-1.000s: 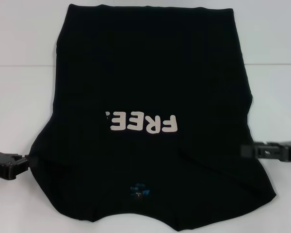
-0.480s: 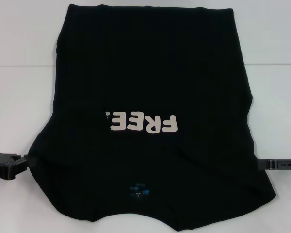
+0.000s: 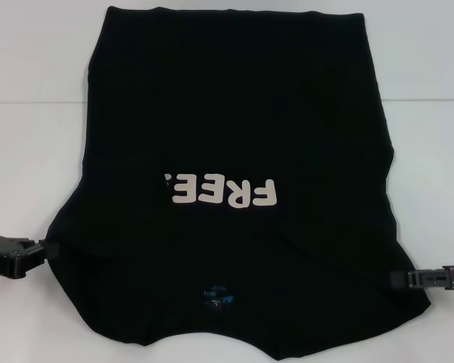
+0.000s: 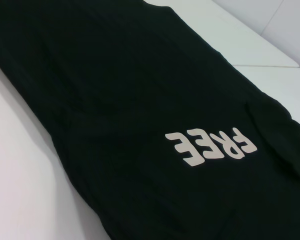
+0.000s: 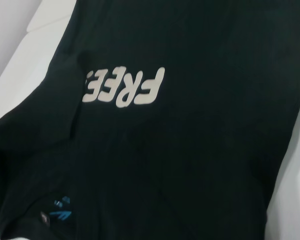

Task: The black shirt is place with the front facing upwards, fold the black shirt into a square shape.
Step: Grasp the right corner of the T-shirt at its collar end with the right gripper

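Note:
The black shirt [image 3: 234, 113] lies flat on the white table [image 3: 30, 151], front up, with its sides folded in and its collar towards me. Its off-white "FREE" lettering [image 3: 221, 193] is partly covered on the left by a fold. The blue neck label [image 3: 216, 295] sits near the front edge. My left gripper [image 3: 44, 252] is at the shirt's left edge, low on the table. My right gripper [image 3: 397, 280] is at the shirt's right edge near the shoulder. The left wrist view shows the shirt [image 4: 115, 100] and lettering [image 4: 210, 145]. The right wrist view shows the shirt [image 5: 200, 150], lettering [image 5: 124, 87] and label [image 5: 57, 210].
The white table shows bare on both sides of the shirt, and a seam [image 3: 38, 100] runs across it behind. The shirt's hem reaches the far edge of the head view.
My right gripper has moved towards me along the shirt's right edge and in against the fabric. The left gripper has stayed at the left edge. The shirt has barely shifted.

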Motion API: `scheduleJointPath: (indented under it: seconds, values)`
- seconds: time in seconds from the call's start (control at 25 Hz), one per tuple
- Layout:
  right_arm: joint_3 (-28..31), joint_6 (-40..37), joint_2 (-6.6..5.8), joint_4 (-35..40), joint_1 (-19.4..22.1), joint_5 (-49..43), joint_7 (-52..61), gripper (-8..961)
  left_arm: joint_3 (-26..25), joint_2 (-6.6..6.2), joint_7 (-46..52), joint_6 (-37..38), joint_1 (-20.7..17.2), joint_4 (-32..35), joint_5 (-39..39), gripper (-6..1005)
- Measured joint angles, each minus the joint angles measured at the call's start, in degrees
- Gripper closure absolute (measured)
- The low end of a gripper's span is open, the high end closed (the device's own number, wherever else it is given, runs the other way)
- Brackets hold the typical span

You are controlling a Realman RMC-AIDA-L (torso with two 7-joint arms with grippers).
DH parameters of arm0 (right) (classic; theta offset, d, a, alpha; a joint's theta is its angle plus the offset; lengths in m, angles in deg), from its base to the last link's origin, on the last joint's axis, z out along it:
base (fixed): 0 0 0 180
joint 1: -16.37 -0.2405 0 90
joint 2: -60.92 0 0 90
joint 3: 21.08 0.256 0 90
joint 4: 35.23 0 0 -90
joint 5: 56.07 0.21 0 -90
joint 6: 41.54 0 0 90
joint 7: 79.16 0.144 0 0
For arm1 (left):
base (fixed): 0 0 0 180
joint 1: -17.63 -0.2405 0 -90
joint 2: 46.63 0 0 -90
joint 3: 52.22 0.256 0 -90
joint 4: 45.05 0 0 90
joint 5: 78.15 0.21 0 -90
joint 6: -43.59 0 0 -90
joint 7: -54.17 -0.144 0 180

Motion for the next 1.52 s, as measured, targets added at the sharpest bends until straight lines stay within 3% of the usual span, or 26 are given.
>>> scheduleJointPath:
  seconds: [0.32, 1.0, 1.52]
  values:
    - [-0.11, -2.65, -0.01, -0.74, -0.11, -1.31, -0.51, 12, 0.00, 0.01, 0.18, 0.00, 0.19, -0.01, 0.00, 975]
    - [0.35, -1.56, 0.57, -0.44, 1.48, -1.61, -0.88, 334, 0.00, 0.00, 0.24, -0.14, 0.14, -0.08, 0.01, 976]
    - [2.72, -2.68, 1.03, -0.32, 2.51, -1.10, -3.50, 904, -0.29, -0.54, 2.02, 1.99, -0.06, 0.07, 0.01, 975]
